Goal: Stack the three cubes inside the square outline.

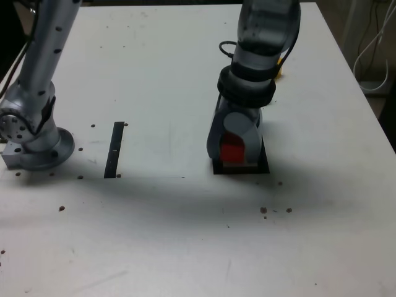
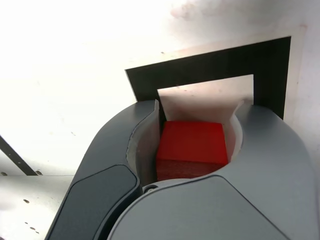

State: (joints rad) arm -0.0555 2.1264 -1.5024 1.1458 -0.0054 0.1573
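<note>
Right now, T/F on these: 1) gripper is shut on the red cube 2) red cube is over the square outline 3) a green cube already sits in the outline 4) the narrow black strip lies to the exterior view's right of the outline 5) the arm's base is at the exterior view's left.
1) True. The gripper is closed on the red cube.
2) True. The red cube is held right over the square outline, at its pale centre.
3) False. No green cube shows in the outline; only the red one is there.
4) False. The narrow black strip lies to the exterior view's left of the outline.
5) True. The arm's base stands at the exterior view's left edge.
</note>
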